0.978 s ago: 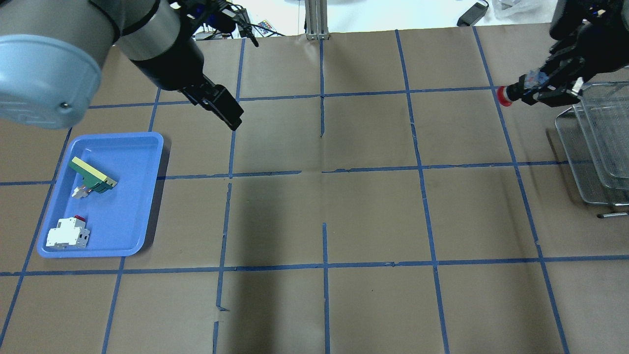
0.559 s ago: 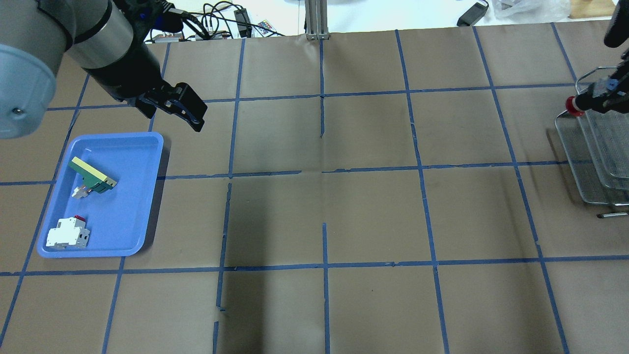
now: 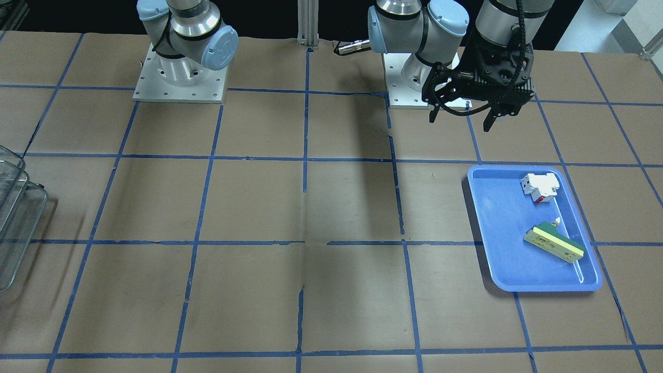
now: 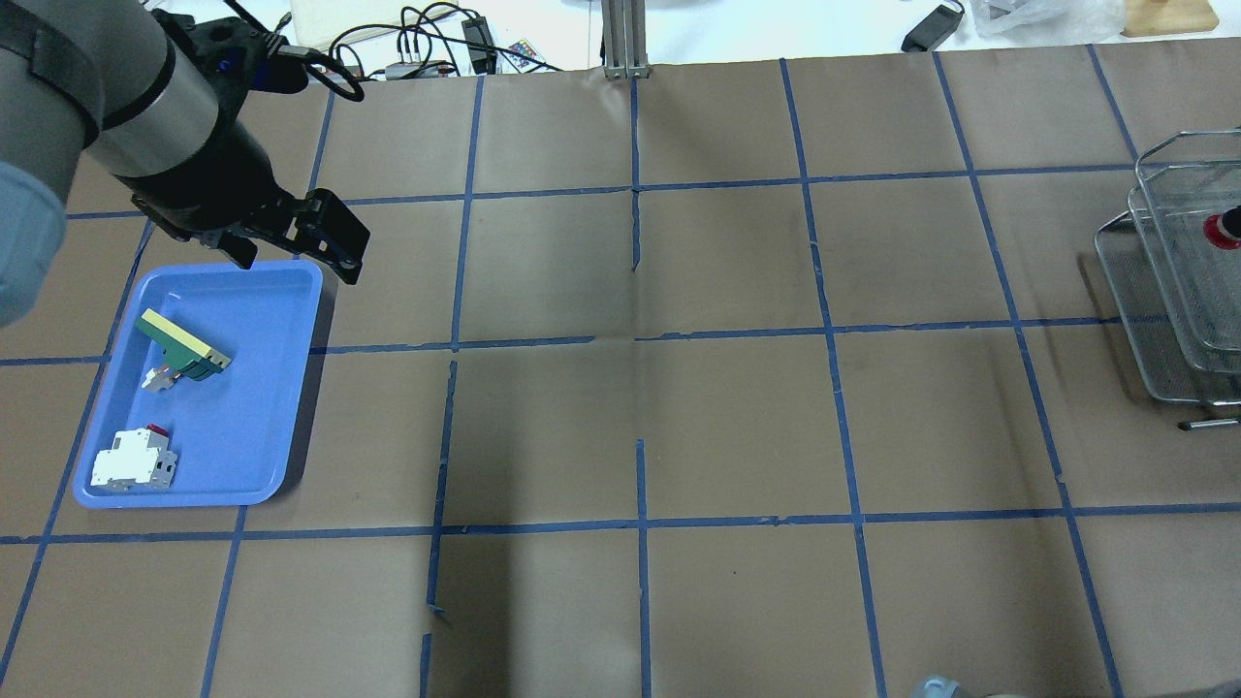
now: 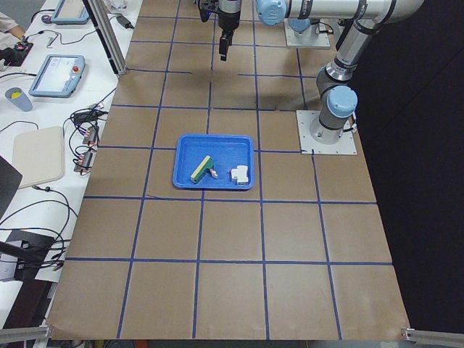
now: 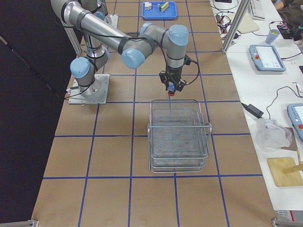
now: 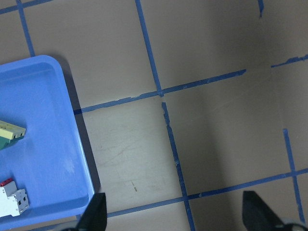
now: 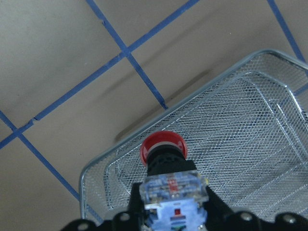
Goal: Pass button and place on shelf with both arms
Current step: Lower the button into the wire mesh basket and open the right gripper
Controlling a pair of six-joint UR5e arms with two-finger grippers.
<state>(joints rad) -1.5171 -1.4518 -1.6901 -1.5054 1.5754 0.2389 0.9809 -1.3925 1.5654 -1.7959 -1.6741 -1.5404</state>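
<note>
The button, with its red head (image 8: 162,147) and clear block, is gripped by my right gripper (image 8: 173,204), head pointing down. It hangs over the rim at one end of the shelf (image 8: 250,115). In the exterior right view, the right gripper (image 6: 171,85) holds the button (image 6: 170,93) just above the shelf's (image 6: 179,142) end nearer the table's middle. In the overhead view, only the button's red head (image 4: 1224,228) shows, at the right edge over the shelf (image 4: 1178,320). My left gripper (image 4: 291,254) is open and empty above the blue tray's far right corner. It also shows in the front-facing view (image 3: 461,118) and the left wrist view (image 7: 175,219).
The blue tray (image 4: 252,427) on the left holds a green-and-cream bar (image 4: 182,346) and a white-and-red block (image 4: 134,460). Brown paper with blue tape lines covers the table. Cables and devices lie beyond the far edge.
My right gripper has carried the button to the right, from beside the shelf to over it. My left arm has drawn back to the left, to the blue tray's corner, still open.
</note>
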